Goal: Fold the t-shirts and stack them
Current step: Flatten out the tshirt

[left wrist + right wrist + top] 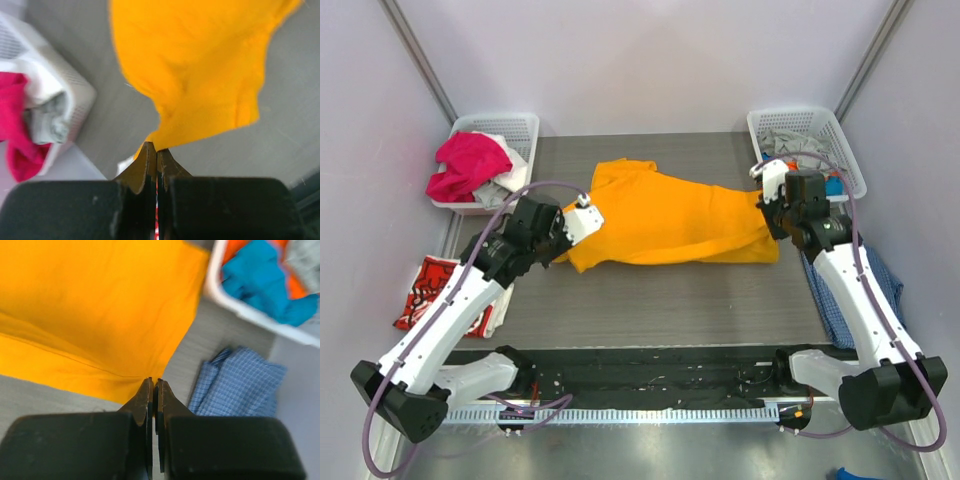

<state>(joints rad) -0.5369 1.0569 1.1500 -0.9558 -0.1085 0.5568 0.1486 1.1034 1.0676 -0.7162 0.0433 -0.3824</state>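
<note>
Top external view: at nine o'clock the left gripper (156,150), jaws pressed together, pinches the orange t-shirt (670,215) spread mid-table (670,300). At three o'clock the right gripper (154,386) likewise pinches its opposite edge.

two arms, left arm (450,310) and right arm (860,290): white link shells, black joint housings, black blocky bases. a lilac cable (545,184) loops along each. left gripper (156,148), right gripper (153,382): dark tapered fingers on wide black bodies.

The right gripper (153,385) seemingly pinches the orange t-shirt (90,305).
</note>
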